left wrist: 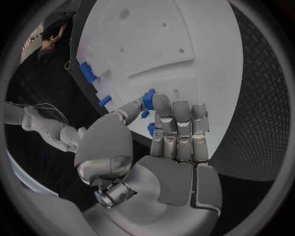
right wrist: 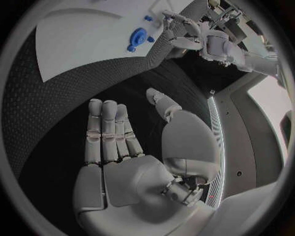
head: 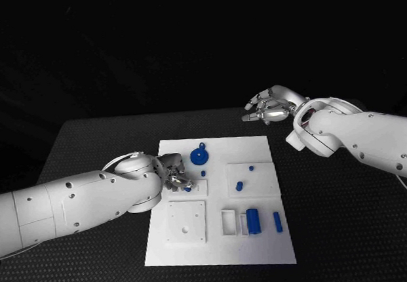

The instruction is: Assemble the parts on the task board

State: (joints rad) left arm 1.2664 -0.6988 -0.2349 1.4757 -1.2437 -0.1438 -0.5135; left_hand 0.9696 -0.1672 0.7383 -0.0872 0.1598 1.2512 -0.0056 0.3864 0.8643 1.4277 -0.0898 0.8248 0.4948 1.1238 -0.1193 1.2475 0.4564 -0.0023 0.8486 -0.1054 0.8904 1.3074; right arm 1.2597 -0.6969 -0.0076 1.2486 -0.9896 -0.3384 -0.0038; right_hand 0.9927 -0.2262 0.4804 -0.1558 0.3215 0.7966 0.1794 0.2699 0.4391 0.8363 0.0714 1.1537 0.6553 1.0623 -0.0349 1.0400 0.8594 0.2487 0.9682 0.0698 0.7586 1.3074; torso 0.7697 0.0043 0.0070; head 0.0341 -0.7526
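- Blue is what I steer by: my left silver many-fingered hand [left wrist: 161,142] pinches 1 small blue plastic part [left wrist: 148,98] between thumb and a finger, low over the white plastic task board [head: 268,241] near its left edge.
- In the head view that hand [head: 173,171] sits beside the small square block [head: 197,188] on the board, just below the round blue disc part [head: 199,157].
- My right silver hand [right wrist: 132,157] holds nothing, fingers loosely bent and close together, hovering over the black textured desk [head: 363,234] beyond the board's far right corner.
- I judge the step is seating the pinched part. I would lower slowly, keep it upright over its socket, and release only once it bottoms out.
- I would keep the right hand well clear of the long blue cylinder [head: 254,220].
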